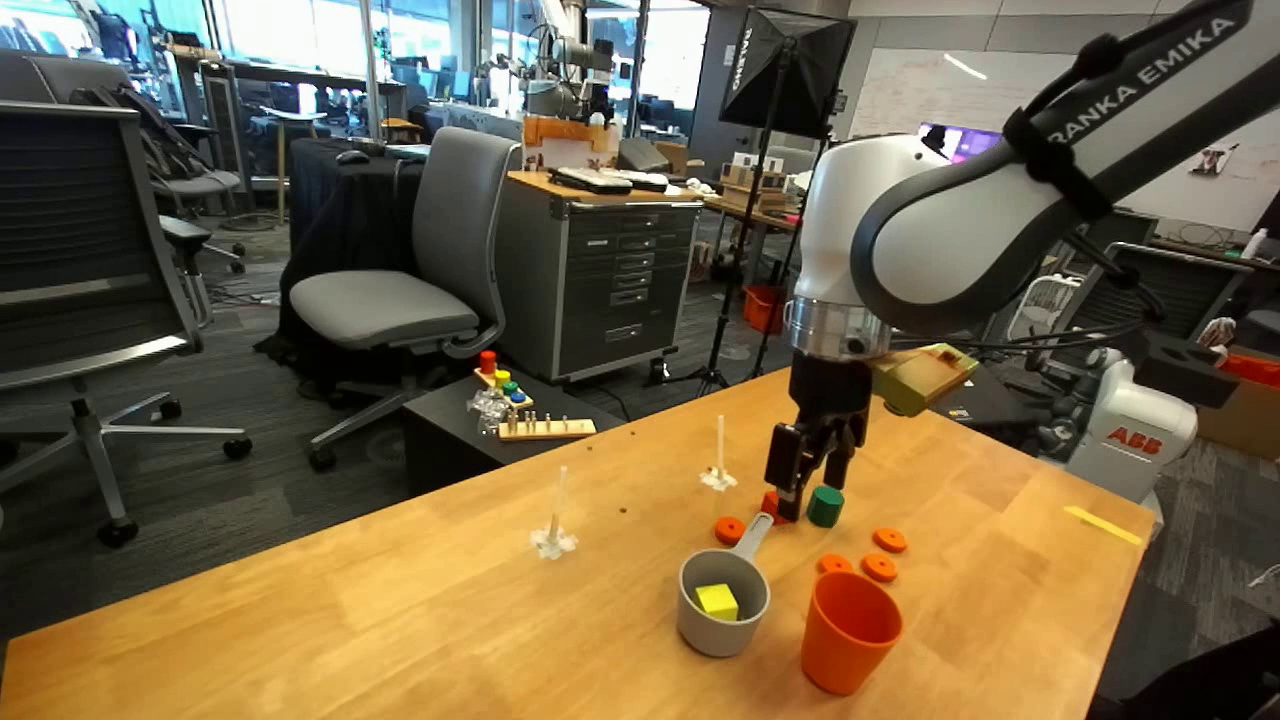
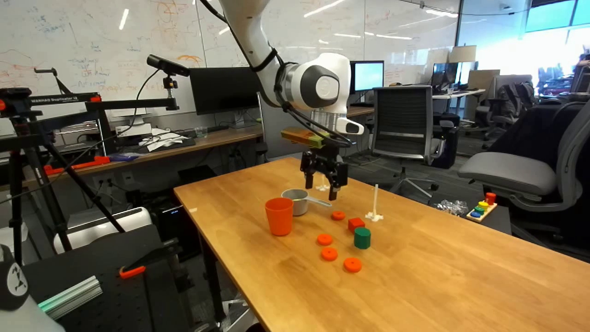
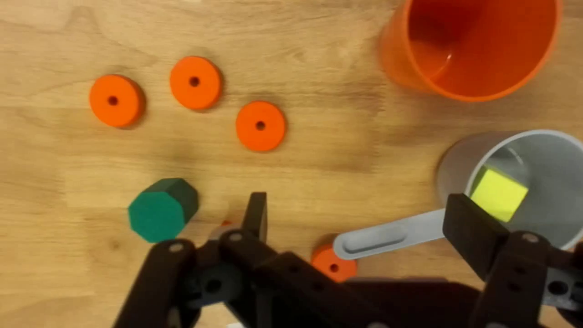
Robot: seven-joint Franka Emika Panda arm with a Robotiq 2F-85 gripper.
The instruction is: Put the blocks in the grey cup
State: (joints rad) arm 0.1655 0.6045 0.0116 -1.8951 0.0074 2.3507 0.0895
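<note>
The grey cup (image 1: pixel 712 640) stands upright on the table with its handle out; it also shows in the wrist view (image 3: pixel 460 166). A yellow block (image 1: pixel 716 602) lies inside it. A green block (image 2: pixel 362 238) and a red block (image 2: pixel 356 224) stand close together on the table. Several round orange blocks (image 2: pixel 329 253) with centre holes lie around; one is partly under the cup's handle in the wrist view (image 3: pixel 334 266). My gripper (image 3: pixel 358 200) is open and empty, above the table and the handle. In the wrist view its finger hides most of the red block.
A taller orange-red cup (image 1: pixel 850 650) stands beside the grey cup. Two thin upright sticks (image 1: pixel 556 510) are taped to the table (image 1: pixel 400 600). A yellow tape strip (image 1: pixel 1100 525) lies near the table's edge. A black stand beyond the table holds wooden toys (image 1: pixel 546 429).
</note>
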